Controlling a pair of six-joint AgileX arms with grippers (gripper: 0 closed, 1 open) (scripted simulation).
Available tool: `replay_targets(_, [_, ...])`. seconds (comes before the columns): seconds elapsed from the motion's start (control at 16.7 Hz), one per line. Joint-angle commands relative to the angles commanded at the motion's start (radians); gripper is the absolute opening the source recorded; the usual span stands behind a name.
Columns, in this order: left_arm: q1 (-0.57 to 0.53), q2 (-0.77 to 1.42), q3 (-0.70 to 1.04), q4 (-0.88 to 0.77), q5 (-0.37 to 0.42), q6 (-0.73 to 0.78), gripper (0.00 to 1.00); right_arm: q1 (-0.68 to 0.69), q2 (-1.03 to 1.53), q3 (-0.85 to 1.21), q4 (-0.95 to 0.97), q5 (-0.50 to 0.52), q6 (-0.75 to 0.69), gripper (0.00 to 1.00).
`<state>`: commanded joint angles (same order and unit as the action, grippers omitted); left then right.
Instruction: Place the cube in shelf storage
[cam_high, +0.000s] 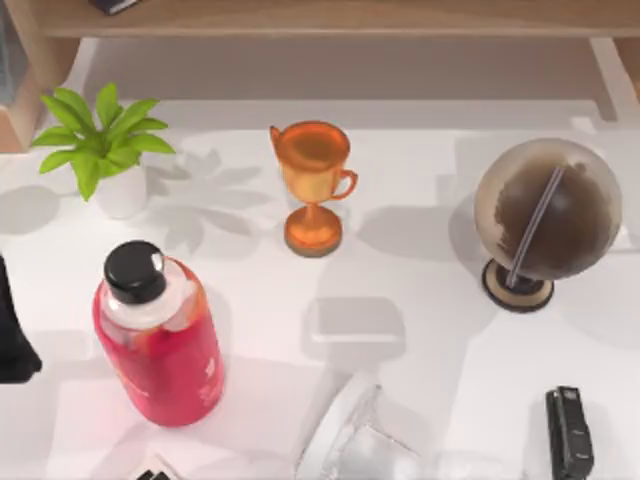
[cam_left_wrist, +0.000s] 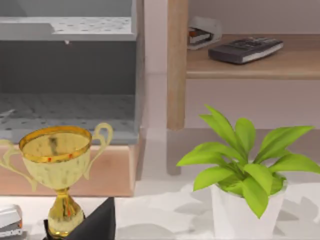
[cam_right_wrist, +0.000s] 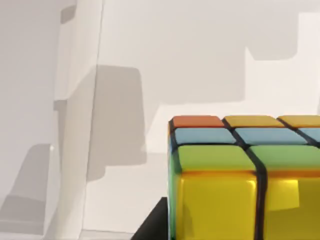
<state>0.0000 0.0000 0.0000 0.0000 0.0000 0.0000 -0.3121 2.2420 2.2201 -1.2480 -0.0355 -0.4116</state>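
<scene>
Near edge of top view: red bottle (cam_high: 160, 345) w/ black cap lower left, clear glass item (cam_high: 360, 440) bottom centre, dark stapler (cam_high: 570, 432) lower right. Left arm sat at left edge; its pincer state – can't tell. The cube (cam_right_wrist: 240, 180) filled right wrist view's lower right, a dark pincer part beside it; grip unclear. Mid worktop (cam_high: 420, 260): flat grey block (cam_high: 355, 325), trophy (cam_high: 313, 185), globe (cam_high: 545, 220), plant (cam_high: 105, 150). Farthest, the shelf storage (cam_high: 330, 18), cut off at top.
</scene>
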Motion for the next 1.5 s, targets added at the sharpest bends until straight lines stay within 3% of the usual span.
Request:
replay_targets(0.3, [0.000,0.000,0.000,0.000,0.000,0.000,1.00,0.181,-0.230,-0.249,0.138,0.042,0.050,0.00])
replay_targets(0.6, [0.000,0.000,0.000,0.000,0.000,0.000,1.00,0.401,-0.371,-0.491,0.445,0.111,0.116,0.00])
replay_targets(1.02, [0.000,0.000,0.000,0.000,0.000,0.000,1.00,0.645,-0.399,-0.708,1.136,0.285,0.203,0.00])
replay_targets(1.5, [0.000,0.000,0.000,0.000,0.000,0.000,1.00,0.842,-0.245,-0.875,1.960,0.541,0.260,0.00])
